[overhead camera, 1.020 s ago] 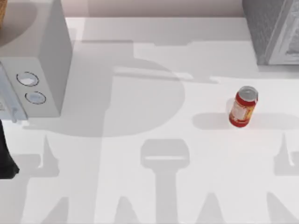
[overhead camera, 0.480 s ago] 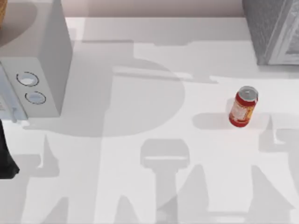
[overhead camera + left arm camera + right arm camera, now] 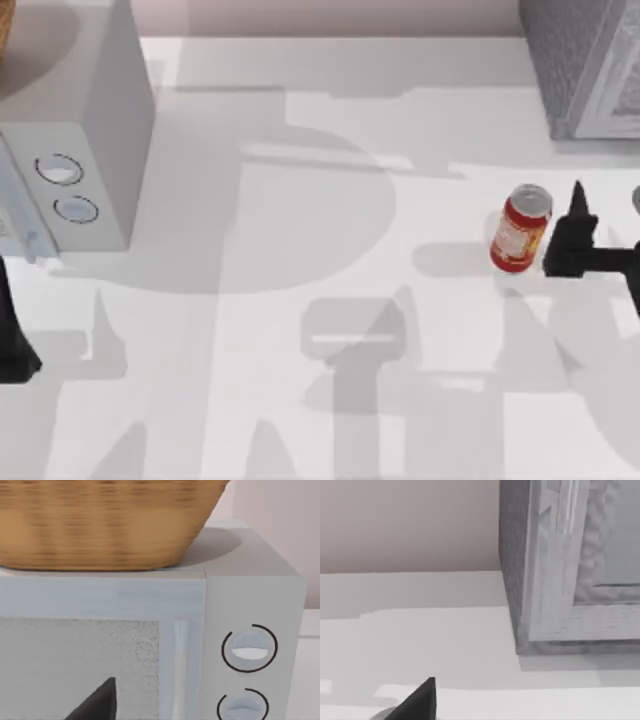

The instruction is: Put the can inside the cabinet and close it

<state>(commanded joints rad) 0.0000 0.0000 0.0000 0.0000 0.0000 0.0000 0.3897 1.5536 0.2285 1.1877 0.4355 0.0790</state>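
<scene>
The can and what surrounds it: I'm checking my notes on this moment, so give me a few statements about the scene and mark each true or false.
1. The can stands upright on the table. True.
2. The right gripper is at the can's right side in the top view. True.
3. The can is already inside the cabinet. False: it stands on the table in front of the cabinet, apart from it.
4. A woven basket sits on top of the white box with two round dials. True.
5. The left gripper is next to the can. False: it is by the white box, at the table's left.
</scene>
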